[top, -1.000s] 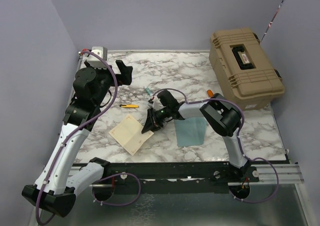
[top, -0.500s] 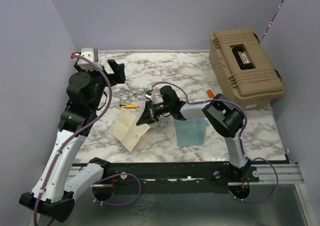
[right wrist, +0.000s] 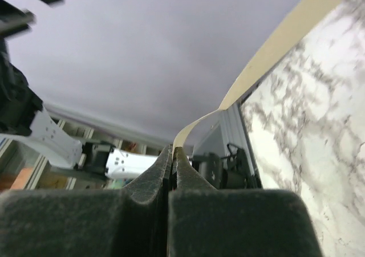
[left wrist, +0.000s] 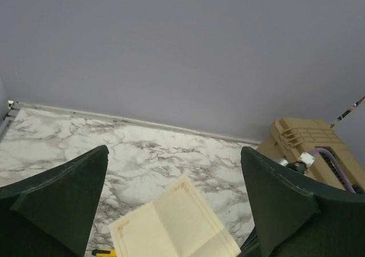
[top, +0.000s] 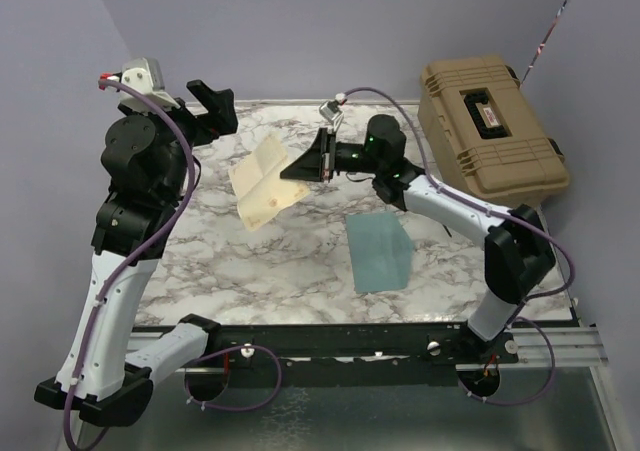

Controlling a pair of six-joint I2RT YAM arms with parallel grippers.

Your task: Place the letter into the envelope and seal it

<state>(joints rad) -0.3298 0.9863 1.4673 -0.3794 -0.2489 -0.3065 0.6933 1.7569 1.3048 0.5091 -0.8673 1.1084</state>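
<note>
Currently right gripper (top: 286, 175) is clamped fully closed on the middle of one edge of the letter (top: 262, 183). Right wrist view shows both jaws pressed flat together, with the cream sheet's edge coming out from between the tips and curving away up and to the right. Sheet hangs in the air over the far-left part of the marble table (top: 300, 271), tilted, fold creases visible, looks clear of the surface. Right arm is stretched toward the far side, gripper pointing left

Left gripper (top: 216, 107) is wide open with nothing in it, raised high near the back-left corner and aimed toward the letter. Its wrist camera sees the sheet low between the two jaws, touching neither

Teal envelope (top: 381, 253) lies flat on the table right of centre, on the near side, well apart from the letter and both grippers. Can't tell from here how the flap sits

Tan hard case (top: 492, 131) sits at the far-right corner. Small yellow tool (left wrist: 103, 252) lies on the table just beside the letter's lower-left corner in the left wrist view
</note>
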